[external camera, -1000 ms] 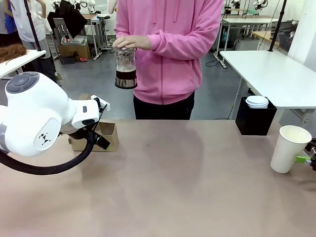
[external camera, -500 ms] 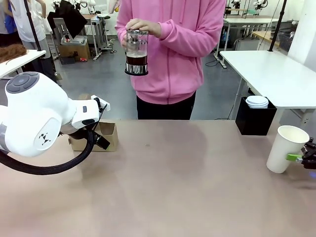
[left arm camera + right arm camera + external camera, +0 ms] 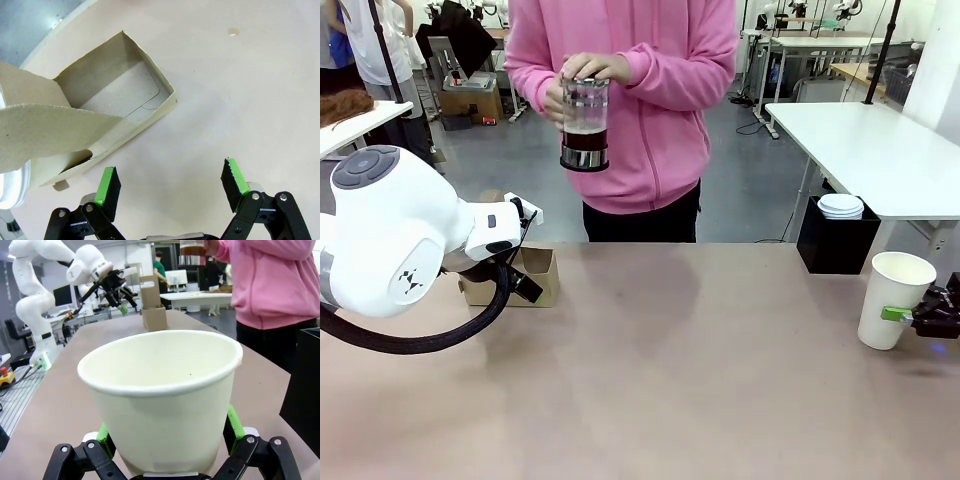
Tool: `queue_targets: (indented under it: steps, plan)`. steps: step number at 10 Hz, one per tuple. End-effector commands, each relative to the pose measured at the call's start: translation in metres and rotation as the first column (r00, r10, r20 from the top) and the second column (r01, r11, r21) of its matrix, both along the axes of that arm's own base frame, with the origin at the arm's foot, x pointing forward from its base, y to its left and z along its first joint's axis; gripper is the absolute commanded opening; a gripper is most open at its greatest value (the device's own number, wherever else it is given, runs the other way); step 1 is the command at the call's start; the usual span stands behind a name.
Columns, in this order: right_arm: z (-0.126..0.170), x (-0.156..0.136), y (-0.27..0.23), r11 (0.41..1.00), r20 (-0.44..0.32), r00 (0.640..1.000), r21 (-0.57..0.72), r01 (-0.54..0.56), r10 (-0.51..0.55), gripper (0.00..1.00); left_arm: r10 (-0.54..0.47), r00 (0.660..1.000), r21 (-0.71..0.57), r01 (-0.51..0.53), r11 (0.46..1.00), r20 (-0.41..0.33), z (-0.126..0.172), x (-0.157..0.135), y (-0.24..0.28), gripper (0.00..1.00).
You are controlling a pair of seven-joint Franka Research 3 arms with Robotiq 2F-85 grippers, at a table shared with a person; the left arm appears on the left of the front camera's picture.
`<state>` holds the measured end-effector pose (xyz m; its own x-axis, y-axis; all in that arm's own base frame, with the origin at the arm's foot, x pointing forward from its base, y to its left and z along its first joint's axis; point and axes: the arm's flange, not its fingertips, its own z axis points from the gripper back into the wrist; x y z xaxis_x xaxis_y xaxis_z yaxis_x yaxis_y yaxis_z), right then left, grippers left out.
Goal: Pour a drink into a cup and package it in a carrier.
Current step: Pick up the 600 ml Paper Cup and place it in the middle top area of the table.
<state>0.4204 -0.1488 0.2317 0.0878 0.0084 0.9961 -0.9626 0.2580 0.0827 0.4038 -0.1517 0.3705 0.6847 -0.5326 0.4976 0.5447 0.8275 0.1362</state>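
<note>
At three o'clock my right gripper [image 3: 910, 318] straddles the empty cup [image 3: 892, 298], jaws wide; next, close and present it for pouring.

White arm [image 3: 390, 235] w/ grey cap, black cable; black hand [image 3: 170, 187], green pads; person's pink hoodie [image 3: 650, 90].

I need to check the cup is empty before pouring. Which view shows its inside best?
The right wrist view: the cup sits between the right gripper's fingers, its mouth open to the camera, no liquid visible. The front view shows the cup from the side. The left wrist view shows the carrier instead.
</note>
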Motion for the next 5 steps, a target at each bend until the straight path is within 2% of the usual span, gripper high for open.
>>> queue_targets:
  steps: [1, 2, 3, 4, 5]
  plan:
    - [0.000, 0.006, 0.004, 1.000, -0.011, 1.000, 0.001, 0.003, -0.003, 1.00, -0.001, 1.000, -0.001, 0.001, 1.000, 0.000, 0.000, 0.000, 0.000, 1.00]
    - [0.001, 0.005, 0.000, 1.000, -0.023, 1.000, -0.001, 0.003, -0.003, 0.80, -0.001, 1.000, -0.001, 0.001, 1.000, 0.000, 0.000, 0.000, 0.000, 1.00]
    - [0.006, 0.001, -0.011, 1.000, -0.055, 0.999, 0.008, 0.002, -0.002, 0.80, -0.001, 1.000, -0.001, 0.001, 1.000, 0.000, 0.000, 0.000, 0.000, 1.00]
    - [-0.002, 0.001, 0.000, 1.000, -0.004, 1.000, 0.001, -0.002, 0.002, 0.80, -0.001, 1.000, -0.001, 0.001, 1.000, 0.000, 0.000, 0.000, 0.000, 1.00]
    - [-0.002, 0.001, 0.000, 1.000, -0.004, 1.000, 0.001, -0.002, 0.002, 0.80, -0.001, 1.000, -0.001, 0.001, 1.000, 0.000, 0.000, 0.000, 0.000, 1.00]
